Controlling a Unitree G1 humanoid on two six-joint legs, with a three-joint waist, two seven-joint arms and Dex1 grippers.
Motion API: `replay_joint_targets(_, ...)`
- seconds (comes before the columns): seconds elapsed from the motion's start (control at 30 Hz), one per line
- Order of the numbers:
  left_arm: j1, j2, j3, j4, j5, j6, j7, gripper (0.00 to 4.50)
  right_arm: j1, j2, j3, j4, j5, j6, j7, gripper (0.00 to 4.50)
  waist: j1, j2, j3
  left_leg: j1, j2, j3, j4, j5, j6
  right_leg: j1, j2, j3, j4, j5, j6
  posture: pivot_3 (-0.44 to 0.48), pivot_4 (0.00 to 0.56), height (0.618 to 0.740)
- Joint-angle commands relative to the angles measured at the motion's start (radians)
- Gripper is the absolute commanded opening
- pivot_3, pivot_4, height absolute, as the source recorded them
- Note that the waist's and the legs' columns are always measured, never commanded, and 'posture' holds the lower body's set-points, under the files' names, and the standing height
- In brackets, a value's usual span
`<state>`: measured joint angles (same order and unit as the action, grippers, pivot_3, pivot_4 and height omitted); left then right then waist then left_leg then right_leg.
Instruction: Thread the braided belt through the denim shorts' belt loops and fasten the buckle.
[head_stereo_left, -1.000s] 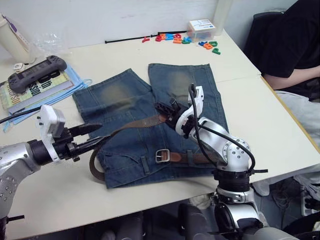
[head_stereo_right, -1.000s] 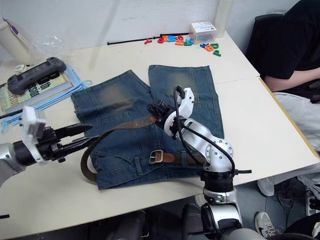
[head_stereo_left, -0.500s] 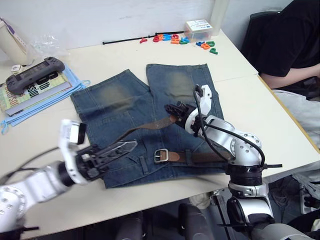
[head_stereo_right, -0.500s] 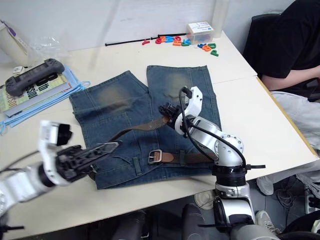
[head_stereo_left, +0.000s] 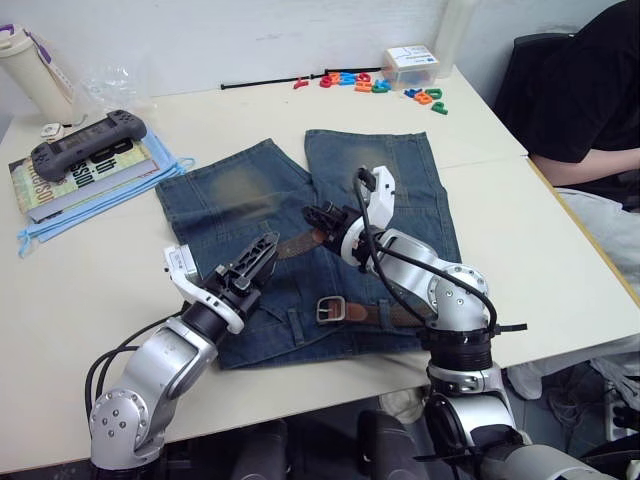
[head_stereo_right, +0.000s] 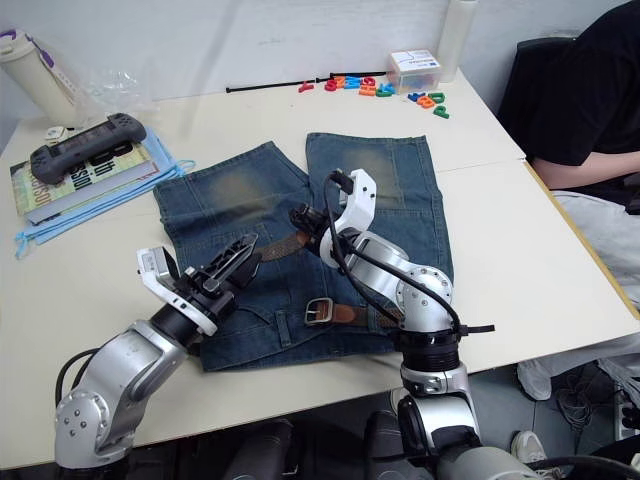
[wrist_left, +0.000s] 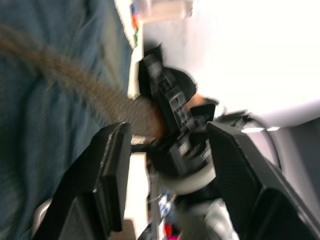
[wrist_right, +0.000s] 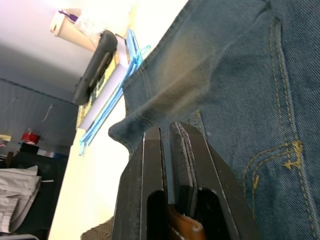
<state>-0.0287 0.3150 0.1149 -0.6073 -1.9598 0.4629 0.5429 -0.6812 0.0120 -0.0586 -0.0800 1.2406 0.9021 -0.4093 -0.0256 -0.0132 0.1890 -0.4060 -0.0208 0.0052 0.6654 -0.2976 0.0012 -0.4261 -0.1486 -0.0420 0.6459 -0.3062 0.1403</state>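
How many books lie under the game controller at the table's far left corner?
1 that can be made out: a book under the game controller, resting on a blue face mask. More may be hidden in the stack.

1. Probably an office or lab workroom: a plain cream tabletop (head_stereo_left: 90, 300) against a bare white wall.
2. A book (head_stereo_left: 75, 175), handheld controller (head_stereo_left: 88, 141) and coloured toy letters (head_stereo_left: 365, 82) lie about.
3. A person (head_stereo_left: 585, 90) sits on an office chair alongside.
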Motion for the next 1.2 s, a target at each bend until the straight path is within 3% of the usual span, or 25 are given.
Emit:
replay_joint_targets(0.03,0.0,-0.03,0.019,-0.027,-0.012,-0.025,0.062,2.71,0.003,0.016,-0.004,-0.054,-0.003,0.009,0.017,0.0,-0.002,0.0,0.0,0.0,0.0,0.0,0.0,0.0,0.0,0.0,0.0,0.0,0.0,0.0,0.0,0.0,0.15,0.714)
replay_joint_targets(0.23,0.033,-0.032,0.025,-0.037,-0.012,0.011,0.068,2.71,-0.004,0.032,-0.028,-0.06,0.001,0.005,0.014,0.0,-0.002,0.0,0.0,0.0,0.001,0.0,0.0,0.0,-0.001,0.0,0.001,0.0,0.0,0.0,0.0,0.0,0.15,0.714)
replay_joint_targets(0.5,0.213,0.151,0.042,-0.069,-0.012,0.17,-0.158,2.71,-0.027,0.051,-0.059,-0.053,-0.002,0.0,0.013,0.0,-0.002,0.0,0.0,0.0,0.001,0.0,-0.001,0.0,-0.001,0.0,0.001,0.0,-0.002,0.0,-0.001,0.0,0.15,0.714)
replay_joint_targets(0.8,0.075,0.053,0.036,0.03,-0.012,0.07,-0.023,2.71,-0.017,0.071,-0.059,-0.074,0.01,0.024,0.0,0.0,0.0,0.0,0.0,0.0,0.001,-0.001,-0.001,0.0,-0.001,0.001,0.001,0.0,-0.002,0.0,0.0,0.0,0.15,0.714)
replay_joint_targets(1.2,0.017,-0.041,0.055,0.056,-0.012,0.007,0.072,2.71,-0.008,0.084,-0.065,-0.09,0.012,0.04,-0.016,0.0,-0.001,0.0,0.0,0.0,0.001,0.0,-0.001,-0.001,-0.001,0.001,0.001,0.0,-0.002,0.0,0.0,0.0,0.15,0.714)
